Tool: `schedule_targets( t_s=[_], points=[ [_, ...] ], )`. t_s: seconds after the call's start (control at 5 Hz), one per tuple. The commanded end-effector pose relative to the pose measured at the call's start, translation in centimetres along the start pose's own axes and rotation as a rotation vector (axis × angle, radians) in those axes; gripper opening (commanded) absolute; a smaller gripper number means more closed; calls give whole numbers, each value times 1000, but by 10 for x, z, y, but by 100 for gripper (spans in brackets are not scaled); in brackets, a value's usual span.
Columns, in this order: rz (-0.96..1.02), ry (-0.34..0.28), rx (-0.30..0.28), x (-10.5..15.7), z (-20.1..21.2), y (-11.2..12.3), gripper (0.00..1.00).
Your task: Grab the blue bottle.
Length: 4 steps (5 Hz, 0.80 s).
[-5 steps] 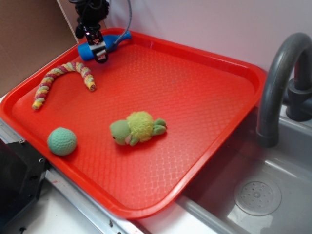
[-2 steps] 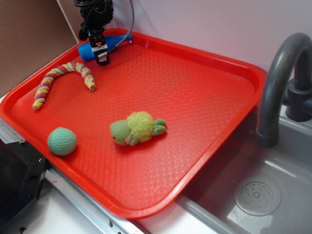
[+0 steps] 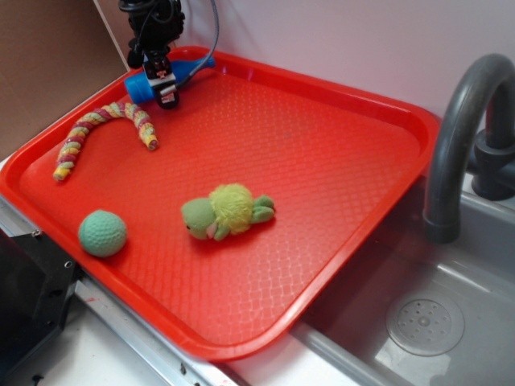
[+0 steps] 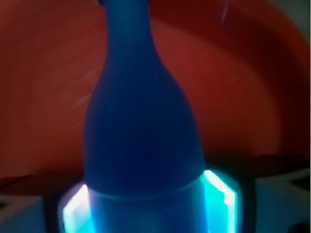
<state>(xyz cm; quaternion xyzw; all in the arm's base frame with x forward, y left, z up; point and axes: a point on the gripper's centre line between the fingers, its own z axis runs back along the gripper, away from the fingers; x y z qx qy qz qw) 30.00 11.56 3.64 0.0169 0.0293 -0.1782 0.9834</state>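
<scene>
Lowered slightly since the earlier frames, the hand [image 3: 165,83] now grips the bottle [image 3: 142,85] around its body, both fingers flanking it in the wrist view, at the tray's [image 3: 378,104] far left corner. Its neck points toward the back rim. With the grasp on smooth, round plastic, the bottle could pivot or slip out if raised quickly. On the tray lie a rope [image 3: 103,131], ball [image 3: 102,233] and turtle [image 3: 227,211], the rope close to the bottle, the others well apart from it.
</scene>
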Motion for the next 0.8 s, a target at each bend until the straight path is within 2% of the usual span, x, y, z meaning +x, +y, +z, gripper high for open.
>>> schedule_targets(
  t_s=[0.0, 0.2, 0.4, 0.6],
  points=[
    [395, -56, -37, 0, 132, -89, 0],
    [476, -104, -45, -13, 183, -136, 0],
    [511, -173, -109, -33, 208, -158, 0],
    [423, -108, -120, -35, 196, -143, 0]
  ],
)
